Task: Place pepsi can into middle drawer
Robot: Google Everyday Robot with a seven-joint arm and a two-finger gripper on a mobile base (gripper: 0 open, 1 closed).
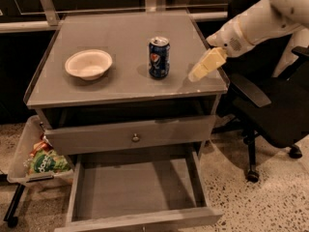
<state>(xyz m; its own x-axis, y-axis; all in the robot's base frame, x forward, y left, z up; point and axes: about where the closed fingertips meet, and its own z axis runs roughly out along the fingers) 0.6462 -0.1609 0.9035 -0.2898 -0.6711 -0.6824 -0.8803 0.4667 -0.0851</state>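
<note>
Claw (205, 65) hovers over the surface (116, 33) edge, right of the upright pepsi can (159, 57), its fingers wide open | middle drawer (140, 190) open below | risk: a glancing sideways approach topples the can.

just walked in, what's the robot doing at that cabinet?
The arm's gripper hangs over the right edge of the cabinet top, a short way from the pepsi can and not touching it. The can stands upright on the top, with a white bowl further left. Below, the middle drawer is pulled out with nothing in it. The can has not yet been picked up.
</note>
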